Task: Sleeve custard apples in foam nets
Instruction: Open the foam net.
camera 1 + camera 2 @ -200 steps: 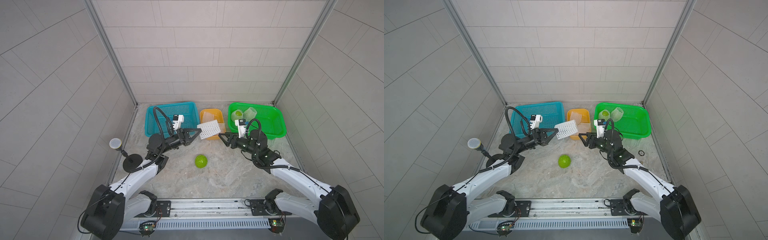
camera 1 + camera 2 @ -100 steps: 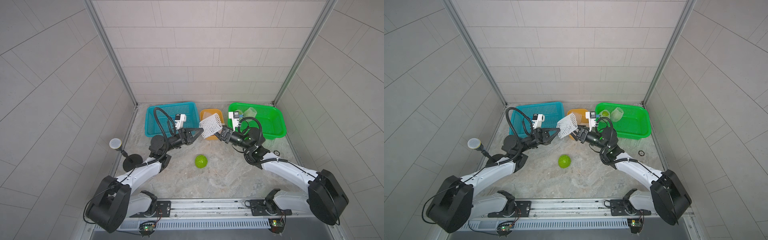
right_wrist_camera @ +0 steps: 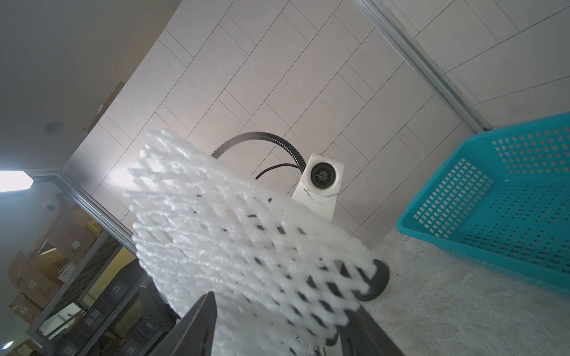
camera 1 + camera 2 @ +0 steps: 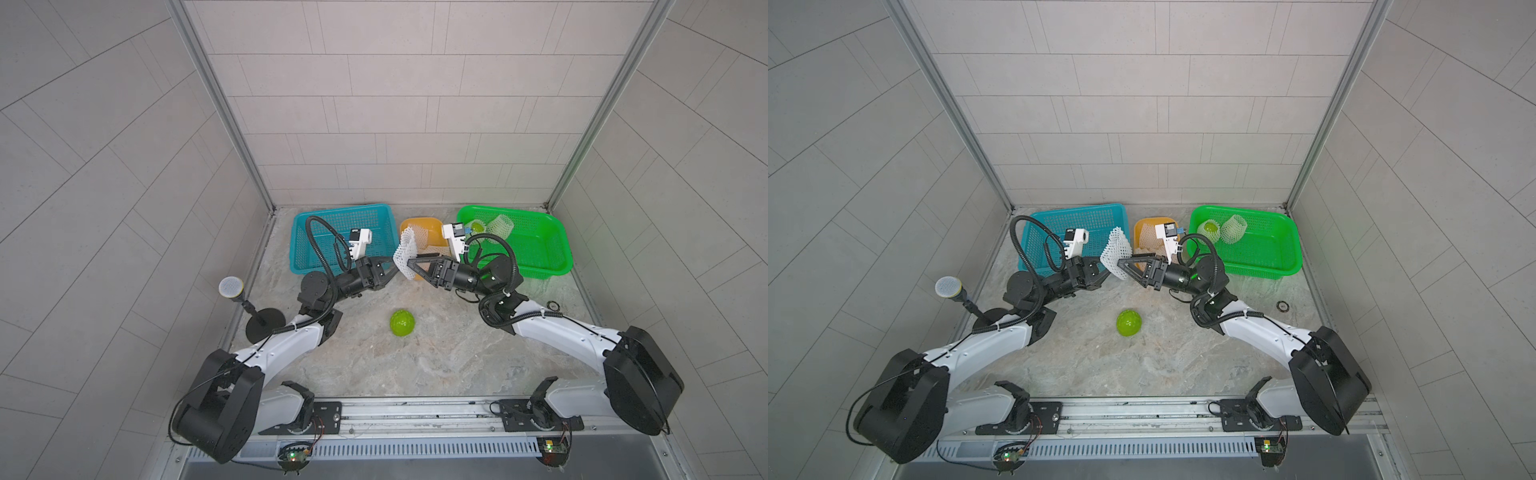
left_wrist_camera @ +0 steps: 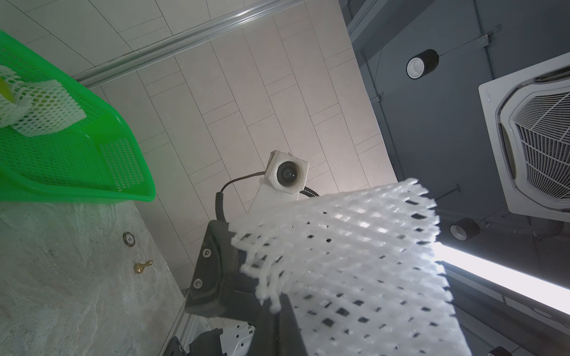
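Observation:
A white foam net (image 4: pixel 405 257) (image 4: pixel 1115 254) hangs in the air between the two arms, in front of the orange basket (image 4: pixel 430 227). My left gripper (image 4: pixel 392 271) (image 5: pixel 279 308) is shut on its edge. My right gripper (image 4: pixel 410 266) (image 3: pixel 283 329) is open, with its two fingers spread on either side of the net's (image 3: pixel 246 240) lower end. One bare green custard apple (image 4: pixel 402 323) (image 4: pixel 1129 323) lies on the table below, apart from both grippers. Two netted custard apples (image 4: pixel 478 227) (image 4: pixel 500 224) rest in the green basket (image 4: pixel 548 249).
An empty blue basket (image 4: pixel 332 224) (image 3: pixel 493 200) stands at the back left. The orange basket holds more white nets. A microphone on a round black stand (image 4: pixel 266 324) is at the left edge. A small ring (image 4: pixel 552 305) lies on the table at the right.
My right arm has swung left, up to the net. The left gripper has tilted the net from flat to nearly upright. The right fingers now straddle its lower end.

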Available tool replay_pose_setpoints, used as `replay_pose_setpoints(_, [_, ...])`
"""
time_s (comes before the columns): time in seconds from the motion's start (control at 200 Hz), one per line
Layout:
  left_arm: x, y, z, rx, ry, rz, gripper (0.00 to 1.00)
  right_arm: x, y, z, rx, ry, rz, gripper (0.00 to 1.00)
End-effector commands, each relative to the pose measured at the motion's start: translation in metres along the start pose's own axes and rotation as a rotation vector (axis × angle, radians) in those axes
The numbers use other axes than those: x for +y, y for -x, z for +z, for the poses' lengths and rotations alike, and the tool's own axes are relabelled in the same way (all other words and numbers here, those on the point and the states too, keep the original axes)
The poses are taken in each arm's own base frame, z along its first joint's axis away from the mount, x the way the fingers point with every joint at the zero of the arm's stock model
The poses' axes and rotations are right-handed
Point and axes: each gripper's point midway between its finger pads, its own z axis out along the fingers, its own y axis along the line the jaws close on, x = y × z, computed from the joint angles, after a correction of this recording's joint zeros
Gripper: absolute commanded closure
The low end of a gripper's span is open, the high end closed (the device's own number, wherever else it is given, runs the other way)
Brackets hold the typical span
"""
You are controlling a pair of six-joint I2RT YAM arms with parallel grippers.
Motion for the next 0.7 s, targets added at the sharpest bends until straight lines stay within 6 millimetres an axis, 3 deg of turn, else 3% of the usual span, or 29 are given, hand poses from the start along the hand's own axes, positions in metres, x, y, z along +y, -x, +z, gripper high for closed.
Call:
replay_pose_setpoints(0.0, [-0.015,-0.001,-0.004,-0.006,-0.048,0.065,1.00,0.025,0.010,-0.006,-0.022,0.077,-0.025,0.37])
replay_pose_setpoints(0.25, [-0.012,0.002,-0.007,-0.016,-0.037,0.070,1.00,0.037,0.033,-0.026,-0.123,0.206,0.046,0.44])
replay_pose_setpoints(0.47, [-0.010,0.004,-0.011,-0.032,-0.030,0.068,1.00,0.038,0.030,-0.026,-0.106,0.207,0.039,0.49])
replay_pose_setpoints(0.695, [-0.016,0.006,-0.015,-0.040,-0.039,0.079,1.00,0.030,0.032,-0.033,-0.118,0.184,0.046,0.65])
